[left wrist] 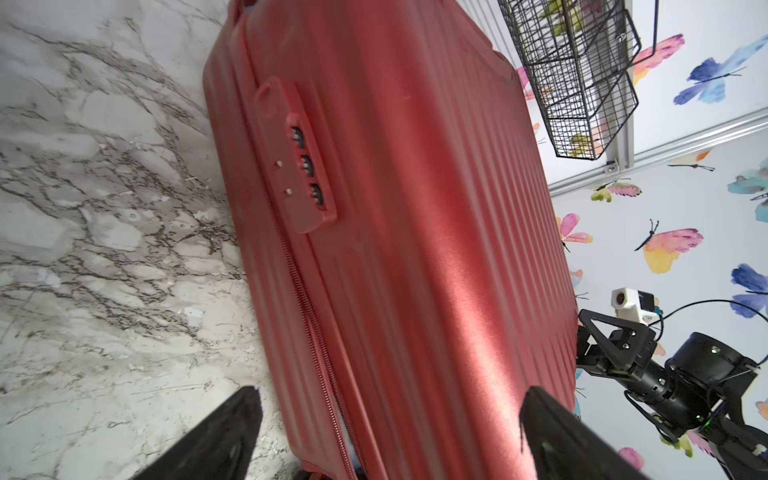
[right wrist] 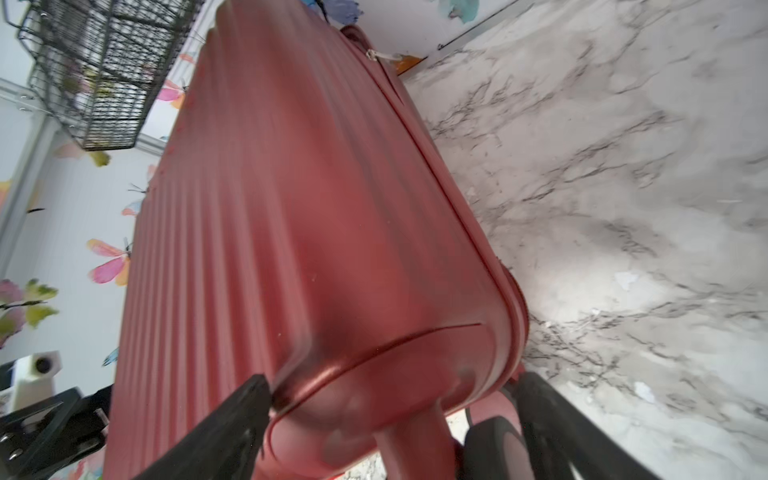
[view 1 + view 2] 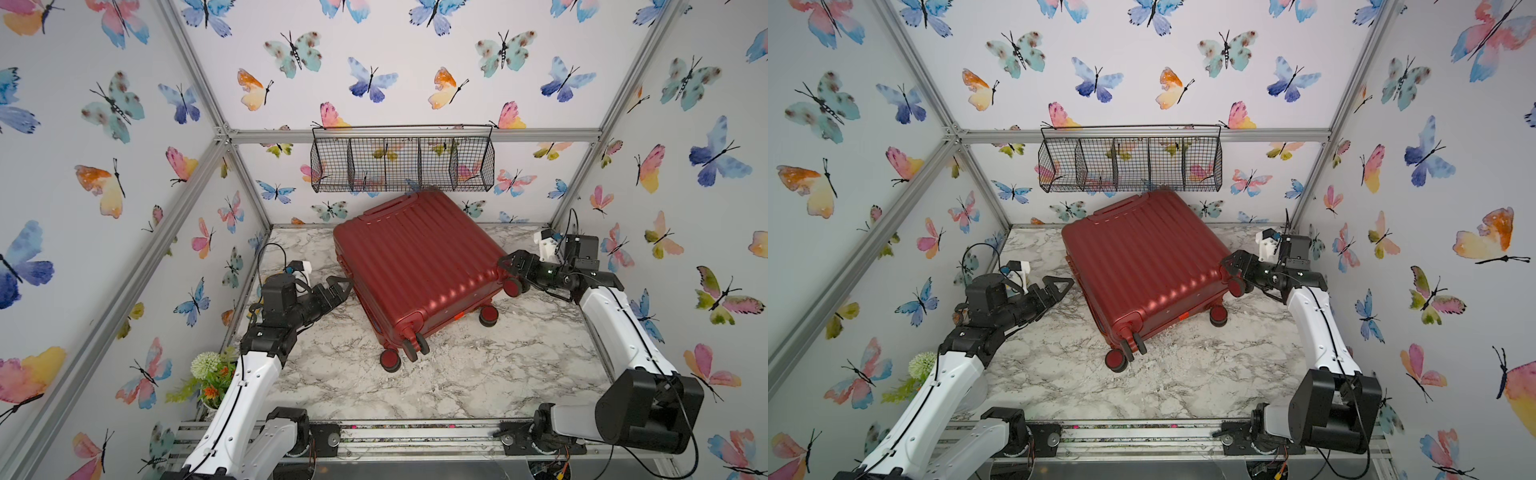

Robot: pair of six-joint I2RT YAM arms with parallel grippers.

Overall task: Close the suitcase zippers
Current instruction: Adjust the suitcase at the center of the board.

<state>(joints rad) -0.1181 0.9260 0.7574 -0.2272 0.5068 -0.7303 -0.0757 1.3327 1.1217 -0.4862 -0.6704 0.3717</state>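
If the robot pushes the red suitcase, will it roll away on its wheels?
Probably not: the dark red ribbed hard-shell suitcase lies on its broad side on the marble-patterned tabletop, its red-and-black wheels pointing sideways, so it would likely slide. Moulded and ribbed, it looks stiff and should hardly bend. Its glossy finish may feel slippery.

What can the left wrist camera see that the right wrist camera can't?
Only the left wrist view shows the number lock, with three little dials, on the side of the suitcase. Only the right wrist view shows a black wheel at the case's corner. Both show the red ribbed shell, the black wire basket and the marble table.
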